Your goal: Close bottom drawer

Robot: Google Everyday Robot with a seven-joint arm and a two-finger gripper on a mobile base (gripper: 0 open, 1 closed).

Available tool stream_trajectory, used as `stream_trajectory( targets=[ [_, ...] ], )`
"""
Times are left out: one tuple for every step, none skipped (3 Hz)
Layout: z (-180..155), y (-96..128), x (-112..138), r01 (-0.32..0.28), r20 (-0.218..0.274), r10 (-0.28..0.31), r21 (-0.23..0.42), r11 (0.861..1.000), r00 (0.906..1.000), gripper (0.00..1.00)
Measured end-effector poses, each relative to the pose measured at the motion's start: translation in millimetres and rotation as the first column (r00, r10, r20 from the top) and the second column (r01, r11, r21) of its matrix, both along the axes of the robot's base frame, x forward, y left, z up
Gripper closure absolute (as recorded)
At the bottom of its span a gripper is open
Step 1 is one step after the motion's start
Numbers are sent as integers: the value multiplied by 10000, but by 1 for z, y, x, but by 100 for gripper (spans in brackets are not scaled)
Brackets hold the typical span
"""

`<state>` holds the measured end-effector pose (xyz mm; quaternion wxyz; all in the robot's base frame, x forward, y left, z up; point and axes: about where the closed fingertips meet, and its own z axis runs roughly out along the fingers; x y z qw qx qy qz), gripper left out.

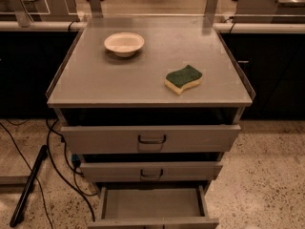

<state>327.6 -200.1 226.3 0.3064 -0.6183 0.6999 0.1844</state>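
The bottom drawer (152, 204) stands pulled out of the cabinet (143, 80). Our gripper is out of view, so we cannot tell its state. Approach pending: we must reach the drawer front and push.

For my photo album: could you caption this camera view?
Grey cabinet with its bottom drawer pulled open, bowl and sponge on top; claw out of view.

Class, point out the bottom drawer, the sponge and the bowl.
bottom drawer (152, 203): camera view, bare tray floor.
sponge (185, 74): camera view, green top face.
bowl (124, 42): camera view, inside of the dish.
gripper: outside the camera view.
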Motion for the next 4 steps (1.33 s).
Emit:
stream_trajectory(
  targets=[
    [-17, 18, 15, -385, 698, 374, 138, 9992, 9969, 100],
    [-17, 18, 15, -384, 701, 374, 138, 9992, 9968, 100],
    [-24, 18, 18, -361, 826, 350, 116, 9993, 9960, 100],
    [-38, 22, 34, -404, 1320, 386, 111, 9991, 9905, 100]
  ],
)
